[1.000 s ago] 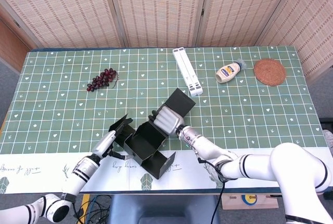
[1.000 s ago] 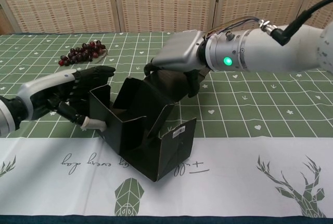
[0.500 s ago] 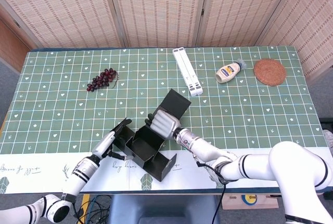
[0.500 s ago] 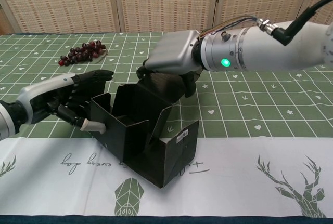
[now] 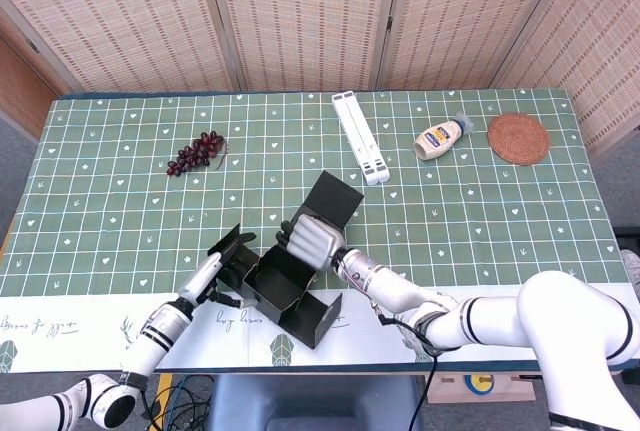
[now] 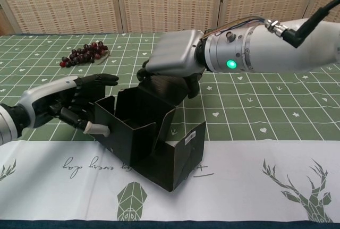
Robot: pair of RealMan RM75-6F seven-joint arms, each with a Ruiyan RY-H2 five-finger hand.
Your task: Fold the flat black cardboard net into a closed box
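The black cardboard box (image 6: 146, 133) stands half formed near the front edge of the table (image 5: 110, 201), between the two hands, its walls up and its top open. The right hand (image 6: 170, 61) sits directly above and behind it, palm down, fingers and thumb around the side edges of the rear flap (image 5: 335, 198), which rises behind the hand and tilts away from the robot; it grips or presses that panel, though the fingertips are hidden by the cardboard. The left hand (image 6: 74, 101) lies just beside the box's left wall, fingers extended toward it and slightly apart, the thumb touching or nearly touching the wall's base; it braces rather than holds anything. The box's long axis runs diagonally from the left hand toward the near-right corner, where a loose front flap (image 6: 186, 149) stands open. Closing likely turns on the rear flap coming forward and down over the opening, and the right hand is the nearer for that. The surface is a green patterned cloth with a white border strip under the box, and folding screens stand behind the table.
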